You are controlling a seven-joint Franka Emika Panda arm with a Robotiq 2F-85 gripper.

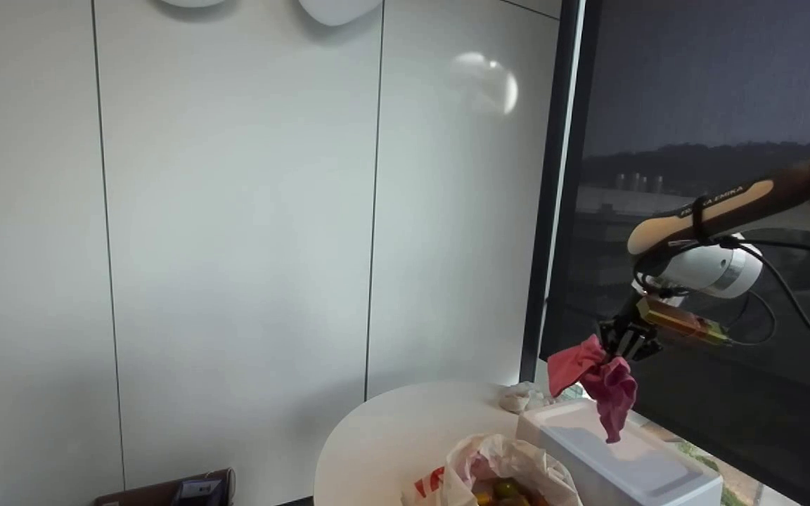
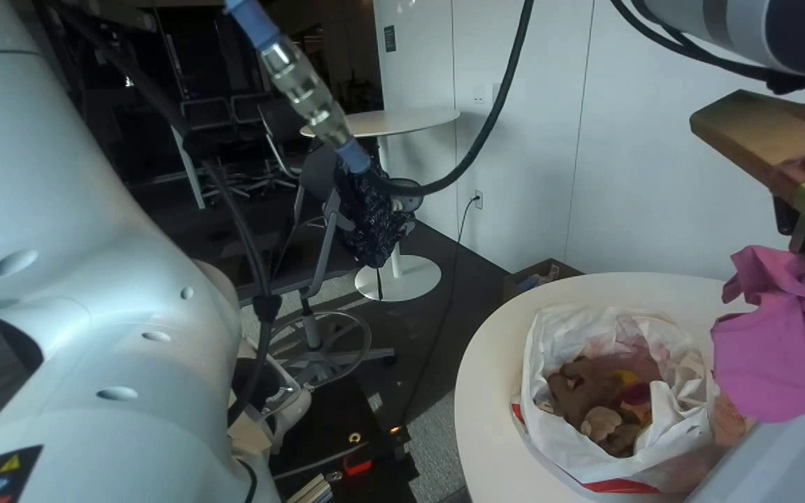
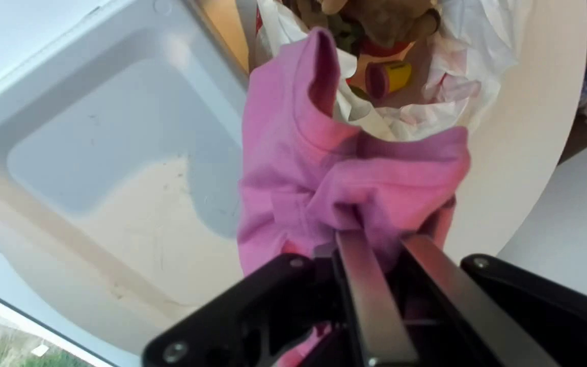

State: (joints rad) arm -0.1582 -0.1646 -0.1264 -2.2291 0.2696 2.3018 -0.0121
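Observation:
My gripper [image 3: 379,238] is shut on a crumpled pink cloth [image 3: 283,168], which bunches up between the fingertips and spreads out ahead of them in the wrist view. In an exterior view the gripper [image 1: 614,353] hangs over a white lidded box [image 1: 658,467], with the cloth [image 1: 616,393] drooping in two folds. The cloth [image 2: 780,356] also appears at the right edge of an exterior view, beside an open white plastic bag [image 2: 556,436]. Inside the bag are brown soft-looking items and a small yellow cup-like piece [image 3: 399,75]. Part of the bag is hidden behind the cloth in the wrist view.
The bag and box stand on a round white table [image 1: 384,439]. Crumpled white plastic [image 1: 522,398] lies near its back edge. A dark window [image 1: 714,140] rises behind the arm. A brown box [image 2: 549,269] sits on the floor by the wall.

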